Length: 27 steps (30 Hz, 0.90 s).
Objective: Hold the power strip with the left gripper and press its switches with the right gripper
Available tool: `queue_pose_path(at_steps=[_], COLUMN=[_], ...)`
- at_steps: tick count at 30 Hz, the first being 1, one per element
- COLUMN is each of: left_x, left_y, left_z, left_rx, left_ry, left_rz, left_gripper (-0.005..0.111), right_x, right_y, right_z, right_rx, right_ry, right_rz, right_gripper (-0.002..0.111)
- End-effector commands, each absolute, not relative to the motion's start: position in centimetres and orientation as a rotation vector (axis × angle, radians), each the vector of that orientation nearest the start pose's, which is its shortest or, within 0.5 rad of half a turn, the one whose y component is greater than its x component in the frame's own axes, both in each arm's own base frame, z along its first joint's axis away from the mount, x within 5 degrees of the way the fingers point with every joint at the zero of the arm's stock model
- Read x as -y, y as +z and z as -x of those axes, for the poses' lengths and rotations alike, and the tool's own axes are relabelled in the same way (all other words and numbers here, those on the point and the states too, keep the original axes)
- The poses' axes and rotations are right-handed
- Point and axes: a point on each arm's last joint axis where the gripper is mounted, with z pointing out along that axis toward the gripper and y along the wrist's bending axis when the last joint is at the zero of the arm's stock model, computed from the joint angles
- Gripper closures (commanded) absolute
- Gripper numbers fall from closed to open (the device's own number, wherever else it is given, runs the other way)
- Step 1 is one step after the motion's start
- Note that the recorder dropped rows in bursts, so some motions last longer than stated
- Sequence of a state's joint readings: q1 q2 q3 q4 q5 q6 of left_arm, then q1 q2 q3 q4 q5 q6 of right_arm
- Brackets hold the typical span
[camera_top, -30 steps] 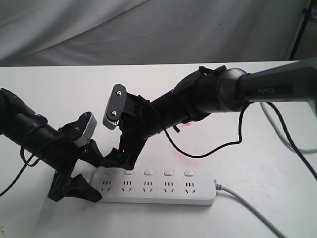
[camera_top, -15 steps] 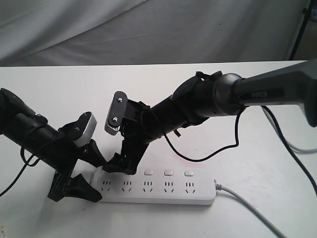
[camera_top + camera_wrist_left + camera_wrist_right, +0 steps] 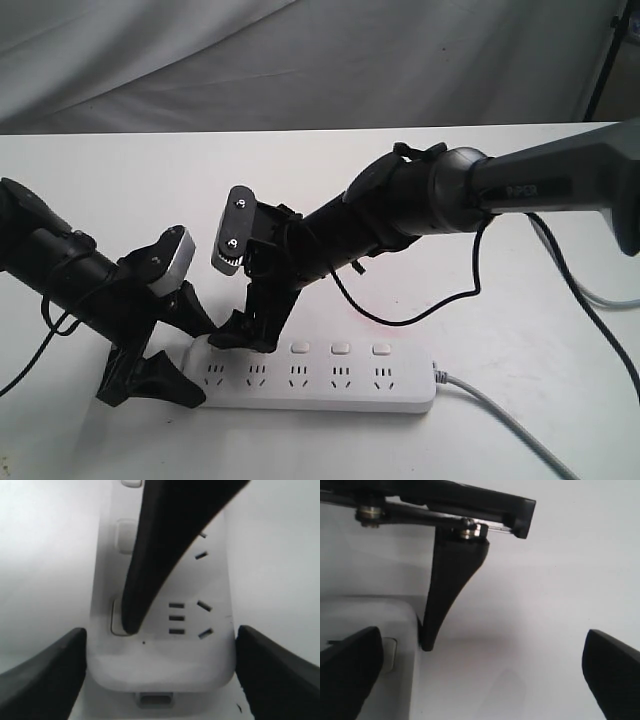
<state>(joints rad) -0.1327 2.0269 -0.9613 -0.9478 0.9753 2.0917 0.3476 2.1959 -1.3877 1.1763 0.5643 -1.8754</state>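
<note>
The white power strip (image 3: 330, 392) lies along the table's near side, its grey cable (image 3: 500, 415) leaving its right end. My left gripper (image 3: 178, 350) is shut on its left end; in the left wrist view both fingers (image 3: 42, 672) touch the sides of the power strip (image 3: 160, 660). My right gripper (image 3: 245, 338) reaches across, open, over the strip's left end. One of its fingers (image 3: 150, 555) rests its tip on the end switch (image 3: 115, 620). Three more switches (image 3: 340, 348) show uncovered. In the right wrist view the right gripper (image 3: 480, 675) is spread wide.
A black cable (image 3: 420, 312) loops from the right arm onto the table behind the strip. More cables (image 3: 590, 290) run along the right edge. A grey cloth (image 3: 300, 60) hangs behind the white table (image 3: 520, 340).
The right gripper has come down and slightly right, from just above the first switches onto the end one. The left gripper and strip have not moved.
</note>
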Motion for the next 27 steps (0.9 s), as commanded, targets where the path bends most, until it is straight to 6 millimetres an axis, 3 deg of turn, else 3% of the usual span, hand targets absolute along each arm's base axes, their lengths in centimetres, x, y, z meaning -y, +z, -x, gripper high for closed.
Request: queue_pose_path(at_steps=[1,10,18,27], left_x=[10.4,10.4,10.4,10.4], left_y=[9.7,9.7,9.7,9.7], left_z=[-30.0,-30.0,-30.0,-30.0], left_rx=[-1.917,-1.917,-1.917,-1.917], left_ry=[-0.895,-0.895,-0.895,-0.895], left_rz=[-1.809,-1.809,-1.809,-1.809], left_gripper=[0.061,0.061,0.061,0.061], right_x=[-19.2,-20.9,-20.7,-20.3], right_y=[10.9,10.6,10.5,9.0], right_z=[-40.4,-39.7,-39.8,-39.9], right_rx=[-1.936,-1.874,-1.874,-1.921], right_ry=[0.396,0.294,0.251,0.271], right_rz=[1.483,1.599,1.598,1.592], right_gripper=[0.003,0.003,0.003,0.003])
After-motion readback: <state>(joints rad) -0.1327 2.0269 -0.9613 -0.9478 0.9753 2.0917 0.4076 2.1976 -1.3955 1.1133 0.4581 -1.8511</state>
